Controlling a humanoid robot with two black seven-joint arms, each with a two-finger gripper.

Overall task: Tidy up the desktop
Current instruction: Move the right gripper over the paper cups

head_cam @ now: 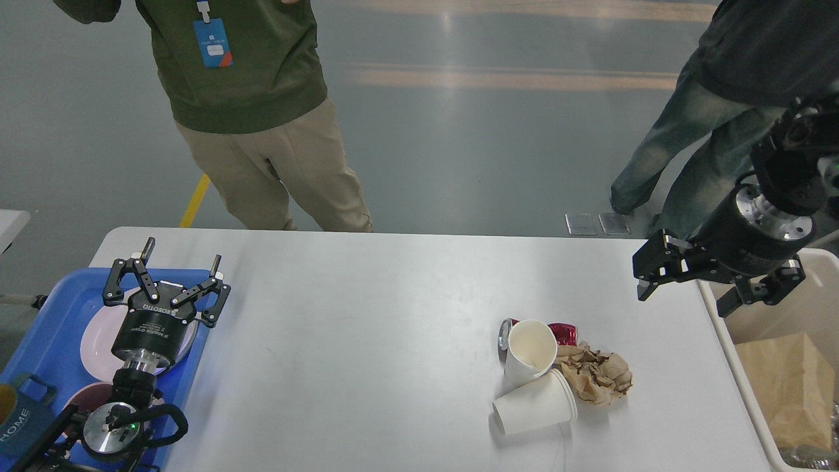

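left gripper (180,264) fingers spread, empty, over blue plastic tray (52,308) | large white rectangular desktop (367,328) fills the centre, long axis left-right | 2 white paper cups (534,387) near its right end | right gripper (711,288) jaws apart, empty, above the right edge

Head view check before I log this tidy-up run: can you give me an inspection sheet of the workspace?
Surface: white desktop, mostly bare.
Job's things: two white paper cups, a red can and crumpled brown paper clustered right of centre.
Clutter: blue tray with plates at left; beige bin holding a brown bag at right.
Grippers: left tool open over the tray; right tool open above the desktop's right edge; both empty.
Cables: black cable looped by the left arm.
Surroundings: two people standing beyond the far edge.
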